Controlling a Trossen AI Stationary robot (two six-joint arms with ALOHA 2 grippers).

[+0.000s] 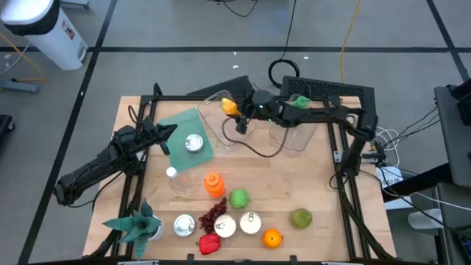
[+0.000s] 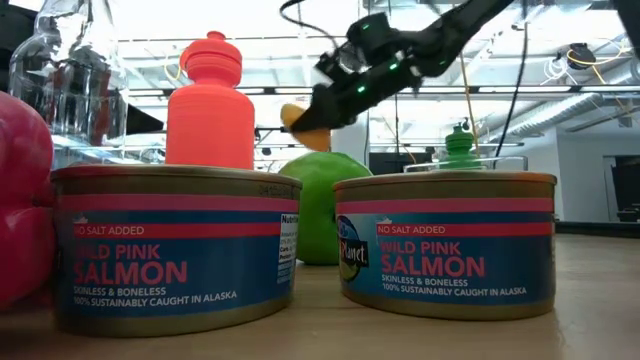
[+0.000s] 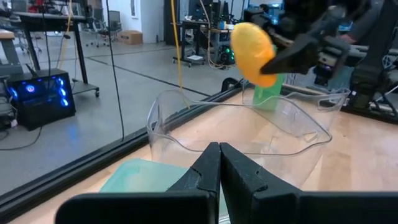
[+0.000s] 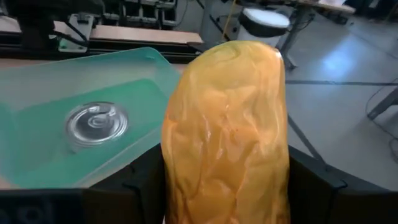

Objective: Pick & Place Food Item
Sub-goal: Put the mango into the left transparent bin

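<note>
**Mango over the clear bowl**

Right pincer (image 1: pixel 234 110) clamped on the yellow mango (image 1: pixel 230 106), raised above the clear bowl (image 1: pixel 221 125) at the counter's (image 1: pixel 309 177) far edge. Best lowered until centred inside the rim, then released gently. Left pincer (image 1: pixel 165 137) clenched empty near the green lid (image 1: pixel 176 125) with its can (image 1: pixel 193 143).

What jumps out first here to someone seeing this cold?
The yellow-orange food item, clamped in the right gripper above the clear container at the table's far side. Next, two salmon cans filling the low view's foreground. The left gripper waits, shut, by the green tray, which holds one can.
</note>
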